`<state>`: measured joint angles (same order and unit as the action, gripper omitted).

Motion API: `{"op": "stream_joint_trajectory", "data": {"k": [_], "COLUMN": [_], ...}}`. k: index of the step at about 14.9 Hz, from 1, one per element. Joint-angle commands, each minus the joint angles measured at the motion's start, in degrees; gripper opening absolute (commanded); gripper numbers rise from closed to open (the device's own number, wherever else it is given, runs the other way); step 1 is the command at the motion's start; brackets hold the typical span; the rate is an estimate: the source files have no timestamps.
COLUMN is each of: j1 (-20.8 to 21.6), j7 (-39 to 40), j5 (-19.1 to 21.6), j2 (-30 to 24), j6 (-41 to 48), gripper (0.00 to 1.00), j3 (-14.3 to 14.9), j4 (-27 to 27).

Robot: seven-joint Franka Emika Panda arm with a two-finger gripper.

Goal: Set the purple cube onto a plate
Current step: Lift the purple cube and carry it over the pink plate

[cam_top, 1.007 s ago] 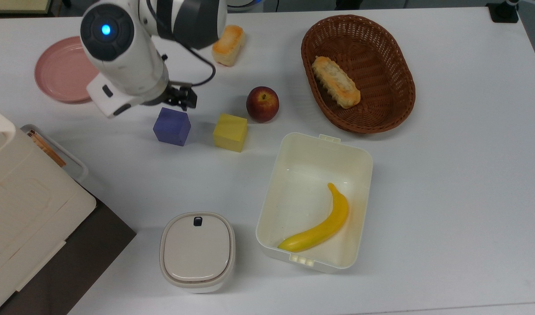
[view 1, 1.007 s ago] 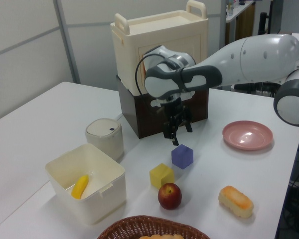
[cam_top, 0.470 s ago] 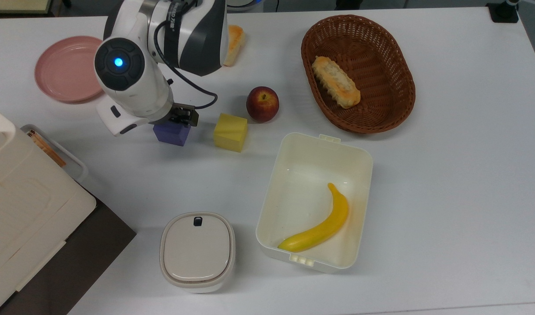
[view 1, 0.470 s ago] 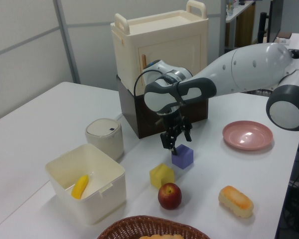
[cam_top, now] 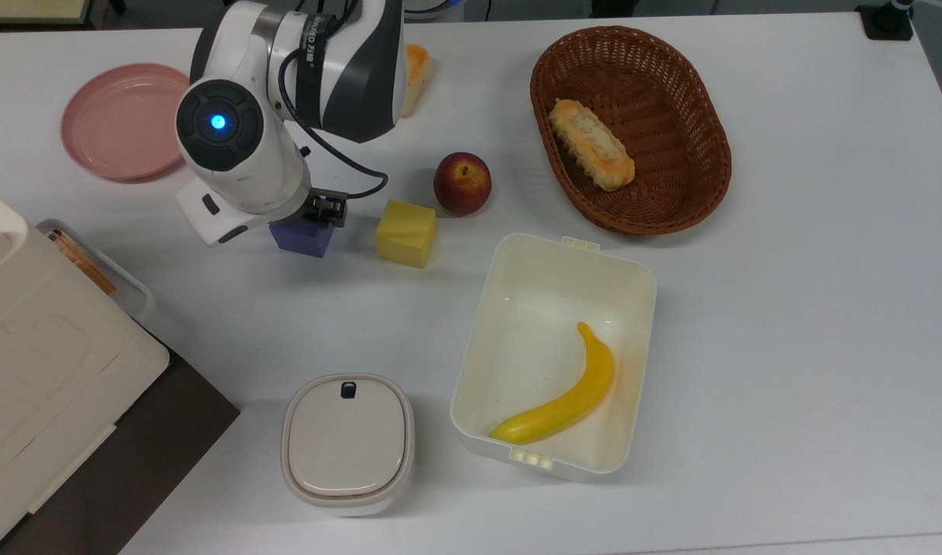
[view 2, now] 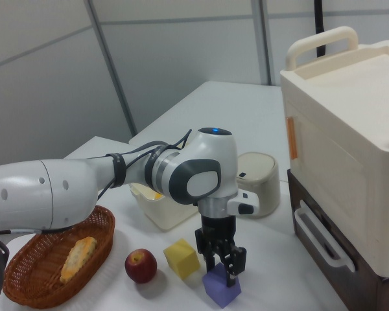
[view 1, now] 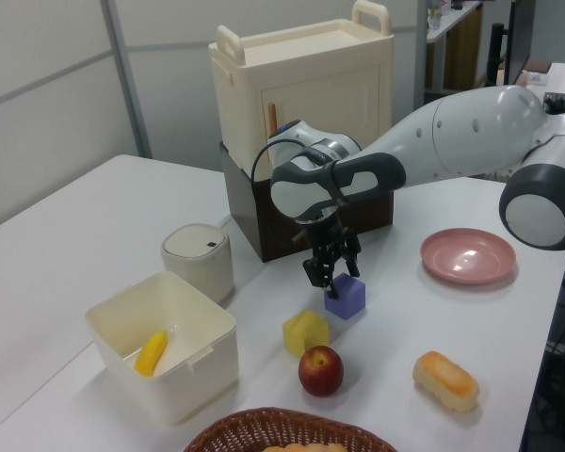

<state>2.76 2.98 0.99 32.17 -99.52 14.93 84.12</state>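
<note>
Purple cube (view 2: 222,289) sits on the table (cam_top: 787,324) — end effector (view 2: 222,267) spread wide, straddling it.

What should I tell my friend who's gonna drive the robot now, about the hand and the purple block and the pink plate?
Hand: open, lowered right over the purple cube, one finger against the cube's side; nothing gripped yet.
Purple cube: on the table, beside the yellow cube and the apple.
Plate: on the table at the top view's upper left, nothing on it.
Done: the hand has reached the cube.
Left: close on the cube, lift it, carry it to the plate, set it down.
</note>
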Motion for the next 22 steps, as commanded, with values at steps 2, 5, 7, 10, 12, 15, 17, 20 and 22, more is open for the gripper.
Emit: {"op": "stream_joint_trajectory", "data": {"k": [2, 5, 7, 10, 12, 15, 17, 20, 22], "j1": [0.5, 0.1, -1.6, -4.2, -6.3, -9.4, -11.8, -14.6, -16.3], "j7": [-0.9, -0.3, 3.9, 9.9, 13.1, 17.7, 20.7, 24.0, 26.5], "j5": [-0.1, -0.4, -1.6, -3.8, -5.5, -9.2, -10.3, -11.3, -13.6], "j2": [-1.0, -3.1, -6.0, -8.3, -8.9, -8.8, -8.6, -8.2, -7.8], "j6": [-1.6, 0.3, 4.1, 9.3, 10.5, 10.8, 10.7, 10.1, 10.1], "gripper": [0.12, 0.11, 0.11, 0.11, 0.11, 0.13, 0.13, 0.14, 0.20], "j3": [0.2, 0.5, 1.0, 1.1, 1.1, 1.2, 1.1, 1.1, 1.1], "j4": [1.0, 0.6, 0.5, 0.5, 0.4, 0.4, 0.5, 0.6, 0.9]}}
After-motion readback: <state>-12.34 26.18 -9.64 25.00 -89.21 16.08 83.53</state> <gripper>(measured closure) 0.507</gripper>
